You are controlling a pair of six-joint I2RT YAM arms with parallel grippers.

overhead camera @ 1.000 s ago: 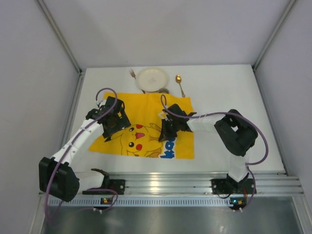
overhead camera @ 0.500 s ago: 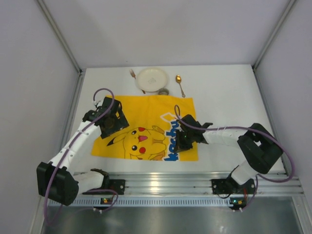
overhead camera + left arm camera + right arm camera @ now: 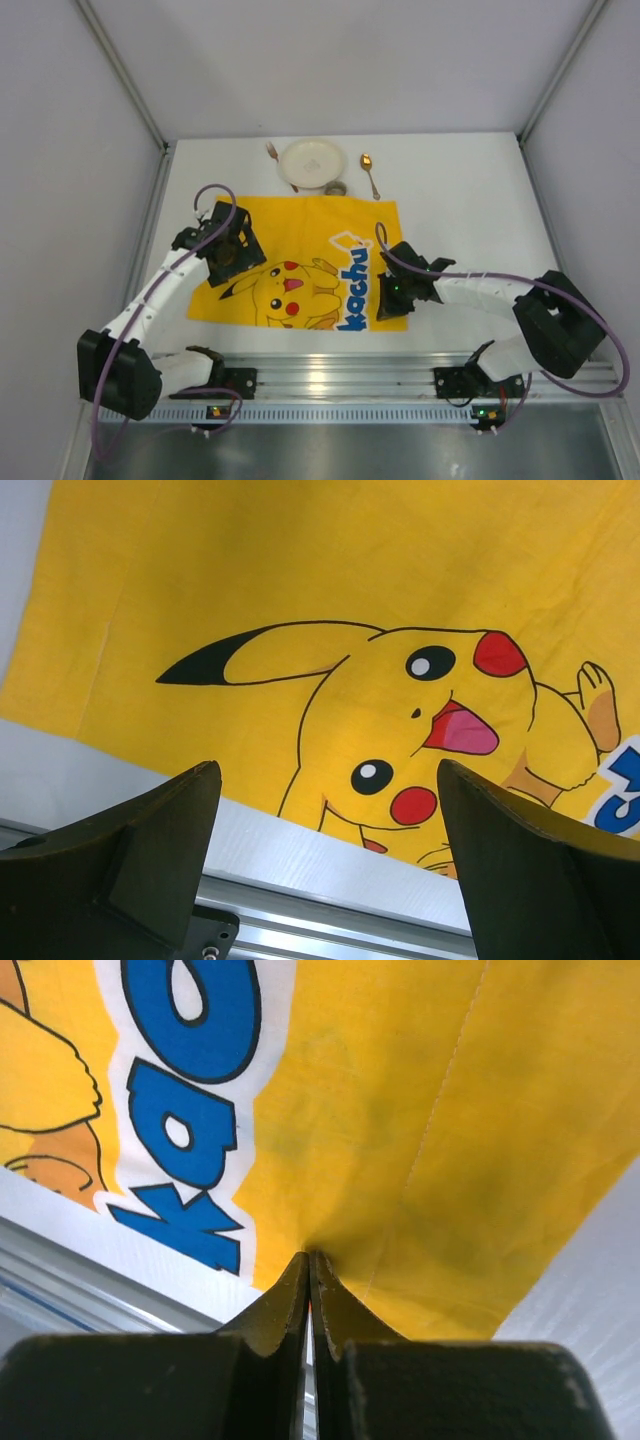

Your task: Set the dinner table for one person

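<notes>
1 white bench (image 3: 470, 200), long axis left to right across the top view, beneath everything else. 1 yellow placemat (image 3: 300, 230) flat at its middle, long side likewise left to right. Left fingers (image 3: 150, 850) spread wide above the cloth, gripping nothing. Right fingers (image 3: 270, 1310) clenched on the placemat's near-right edge. Along the far edge: 1 plate (image 3: 312, 162), 1 spoon (image 3: 369, 172) to its right, 1 fork (image 3: 272, 152) to its left.

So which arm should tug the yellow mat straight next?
Right, probably: the right gripper is shut on the yellow mat by its near right corner; the left gripper hangs open above it, gripping nothing.
</notes>
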